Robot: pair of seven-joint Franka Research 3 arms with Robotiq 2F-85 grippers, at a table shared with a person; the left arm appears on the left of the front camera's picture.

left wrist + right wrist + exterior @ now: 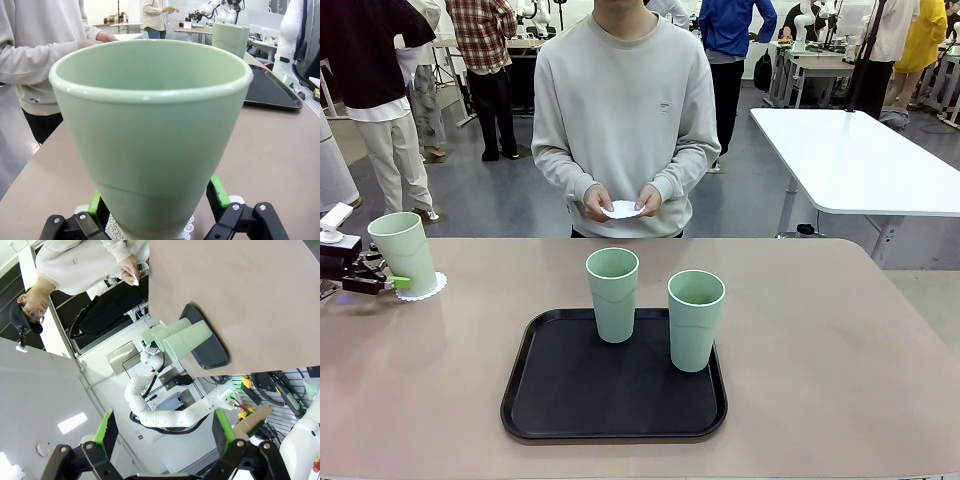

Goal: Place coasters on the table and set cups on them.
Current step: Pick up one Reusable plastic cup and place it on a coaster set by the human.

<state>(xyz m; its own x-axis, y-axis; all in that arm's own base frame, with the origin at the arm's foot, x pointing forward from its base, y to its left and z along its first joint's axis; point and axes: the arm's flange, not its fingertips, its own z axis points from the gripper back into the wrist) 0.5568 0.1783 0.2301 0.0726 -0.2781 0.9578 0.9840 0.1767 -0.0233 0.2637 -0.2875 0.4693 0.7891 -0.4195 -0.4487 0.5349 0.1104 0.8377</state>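
Mint-green plastic marked the first cup (404, 252), which stood upright directly between the fingers of my left gripper (392, 283), near the left edge of the table (840, 340). Its base rested on a white coaster (432, 288), and the coaster's lacy rim showed beside the cup and below my green pads (218, 192). My left gripper's jaws were spread wide. One pad sat on each side of the cup's lower wall, just beside it, so the gripper was open rather than clamped.

A second cup (612, 292) and a third cup (696, 318) stood upright on the black tray (550, 400) at mid-table, well apart from both of my grippers. At the far side, the person's hands (648, 200) held another coaster (622, 209) above the table edge.

My right gripper (162, 420) was well apart from the table. Its jaws were wide apart with nothing between them.
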